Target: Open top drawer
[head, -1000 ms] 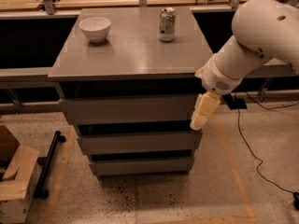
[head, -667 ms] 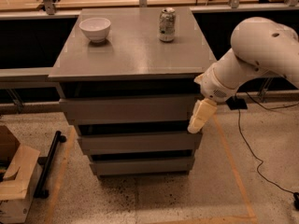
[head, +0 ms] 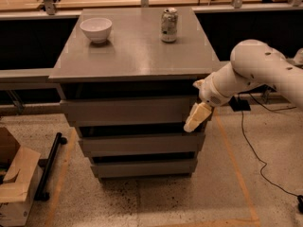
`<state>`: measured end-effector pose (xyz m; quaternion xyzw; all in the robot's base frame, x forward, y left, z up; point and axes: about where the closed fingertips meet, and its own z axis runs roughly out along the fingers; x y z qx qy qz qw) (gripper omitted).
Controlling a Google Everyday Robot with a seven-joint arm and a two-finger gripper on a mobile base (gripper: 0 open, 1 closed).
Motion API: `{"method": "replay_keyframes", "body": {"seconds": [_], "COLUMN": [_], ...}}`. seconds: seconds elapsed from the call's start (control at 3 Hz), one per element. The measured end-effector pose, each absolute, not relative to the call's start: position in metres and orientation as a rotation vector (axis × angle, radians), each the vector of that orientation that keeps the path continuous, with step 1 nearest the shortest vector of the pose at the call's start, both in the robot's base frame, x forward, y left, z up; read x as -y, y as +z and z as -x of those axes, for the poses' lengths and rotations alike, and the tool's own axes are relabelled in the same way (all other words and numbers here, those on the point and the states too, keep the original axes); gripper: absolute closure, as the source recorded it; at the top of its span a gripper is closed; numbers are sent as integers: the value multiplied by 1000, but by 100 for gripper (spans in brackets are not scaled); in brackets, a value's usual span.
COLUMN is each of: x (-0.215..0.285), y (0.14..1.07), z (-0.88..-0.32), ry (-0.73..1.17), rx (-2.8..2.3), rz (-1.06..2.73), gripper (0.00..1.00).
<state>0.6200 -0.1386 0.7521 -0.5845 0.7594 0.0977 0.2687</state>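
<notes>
Presently, top drawer (head: 125, 111): closed, rigid, handle-less, probably heavy.
Hold: top edge, right end.
Gripper (head: 195, 119): beside that right end; state cannot be told.

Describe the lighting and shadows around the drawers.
Camera view: soft sheen on the grey cabinet top; dark shadow bands above each drawer, the tallest over the wide grey top drawer; the cream gripper, at that drawer's right edge, is evenly lit.
</notes>
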Motion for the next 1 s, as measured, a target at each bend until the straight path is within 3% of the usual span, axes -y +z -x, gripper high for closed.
{"method": "replay_keyframes", "body": {"seconds": [1.0], "x": [121], "y": [682], "z": [-681], "ry": [410], "rx": [-2002], "rz": [1450], "gripper": [0]}}
